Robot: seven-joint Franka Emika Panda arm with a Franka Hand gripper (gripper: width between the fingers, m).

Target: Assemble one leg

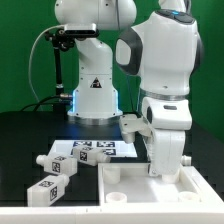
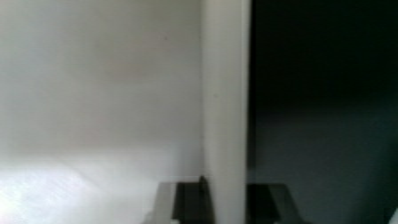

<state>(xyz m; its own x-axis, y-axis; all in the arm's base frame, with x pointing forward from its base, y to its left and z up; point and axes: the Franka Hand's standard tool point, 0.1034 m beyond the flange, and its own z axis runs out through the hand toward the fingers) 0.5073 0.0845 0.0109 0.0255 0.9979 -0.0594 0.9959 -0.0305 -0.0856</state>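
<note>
The legs lie at the exterior view's left: one white tagged peg [image 1: 62, 165], another nearer the front [image 1: 38, 191], and a third [image 1: 88, 153] by the marker board. None is held. The large flat white panel [image 1: 130, 195] lies at the front right. My gripper [image 1: 165, 172] is lowered onto the panel's far edge. In the wrist view the two dark fingers [image 2: 183, 202] stand on either side of the panel's raised rim [image 2: 224, 90], with my gripper [image 2: 226, 187] closed against it. The panel's flat face [image 2: 98, 100] is on one side, the black table [image 2: 329, 100] on the other.
The marker board [image 1: 108, 147] lies flat behind the legs. The arm's white base [image 1: 95, 95] stands at the back centre with a black stand [image 1: 60, 60] beside it. Round sockets [image 1: 113, 172] show on the panel's corners.
</note>
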